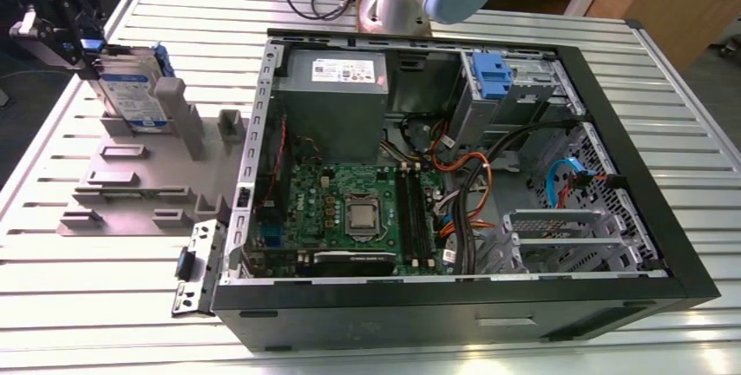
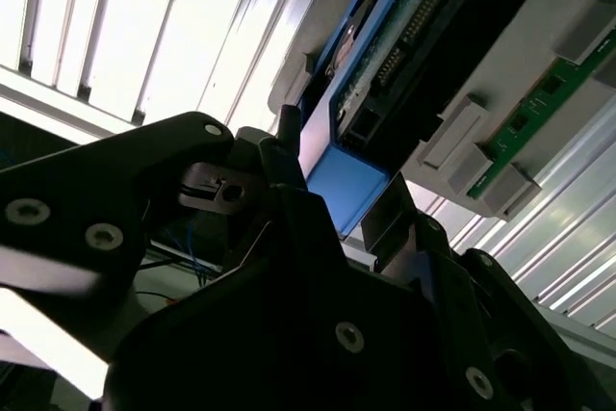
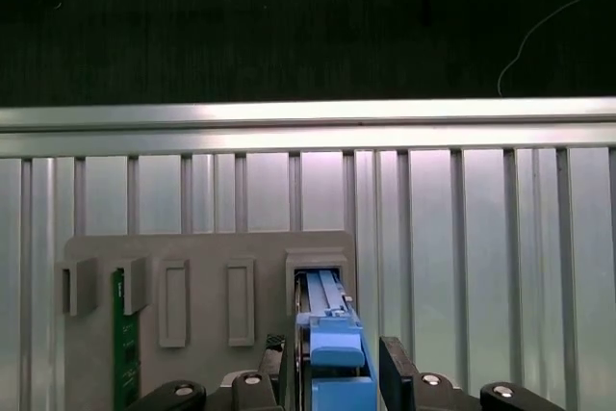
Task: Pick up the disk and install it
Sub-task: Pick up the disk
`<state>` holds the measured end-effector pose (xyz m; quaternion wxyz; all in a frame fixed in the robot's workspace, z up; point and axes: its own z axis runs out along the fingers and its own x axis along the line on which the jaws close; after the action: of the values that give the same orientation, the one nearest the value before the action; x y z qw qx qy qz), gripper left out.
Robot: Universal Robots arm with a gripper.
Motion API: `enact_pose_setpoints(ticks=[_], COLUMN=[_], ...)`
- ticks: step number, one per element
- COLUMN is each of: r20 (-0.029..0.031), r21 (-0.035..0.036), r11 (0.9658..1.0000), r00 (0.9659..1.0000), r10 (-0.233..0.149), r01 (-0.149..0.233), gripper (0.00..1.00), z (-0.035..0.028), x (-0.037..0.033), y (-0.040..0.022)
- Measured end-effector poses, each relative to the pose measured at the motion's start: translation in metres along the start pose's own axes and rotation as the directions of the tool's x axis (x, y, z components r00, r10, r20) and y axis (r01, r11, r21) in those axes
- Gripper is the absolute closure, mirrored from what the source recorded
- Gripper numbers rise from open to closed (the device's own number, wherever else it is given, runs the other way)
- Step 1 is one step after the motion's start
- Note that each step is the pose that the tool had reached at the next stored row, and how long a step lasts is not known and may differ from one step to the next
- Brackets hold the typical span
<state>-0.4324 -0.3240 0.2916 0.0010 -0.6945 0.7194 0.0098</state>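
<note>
The disk [image 1: 125, 88] is a silver-grey drive with a white-and-blue label and blue side rails. It stands on edge, slightly tilted, in a slot of the grey fixture [image 1: 139, 193], at the exterior view's left. My gripper [image 1: 95, 52] is at its top end. In the first wrist view, the fingers [image 3: 395, 372] flank the disk's blue rail [image 3: 332, 334], which runs down into the slot. In the second wrist view, the disk's blue end [image 2: 342, 185] sits between the jaws of the gripper [image 2: 337, 204], which is still closing on it.
The open computer case [image 1: 463, 292] lies to the right of the fixture. It holds a grey power-supply box [image 1: 330, 71], a motherboard [image 1: 347, 210], cables and a drive cage with a blue latch [image 1: 492, 75]. A green memory stick [image 3: 118, 353] stands in another fixture slot. The slatted metal table [image 1: 93, 305] surrounds everything.
</note>
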Motion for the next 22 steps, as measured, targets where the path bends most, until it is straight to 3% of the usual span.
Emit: enact_pose_setpoints(ticks=[8, 9, 22], r20=[-0.0003, -0.0003, -0.0002], r21=[-0.0004, -0.0002, -0.0003], r11=[1.0000, 0.9996, 0.9996], r00=[1.0000, 0.9996, 0.9996], r10=[-0.009, -0.028, -0.028], r01=[0.009, 0.028, 0.028], gripper=[0.49, 0.49, 0.49], z=[0.0036, 0.0070, 0.0058], x=[0.0008, 0.0009, 0.0008], y=[0.0000, 0.0000, 0.0000])
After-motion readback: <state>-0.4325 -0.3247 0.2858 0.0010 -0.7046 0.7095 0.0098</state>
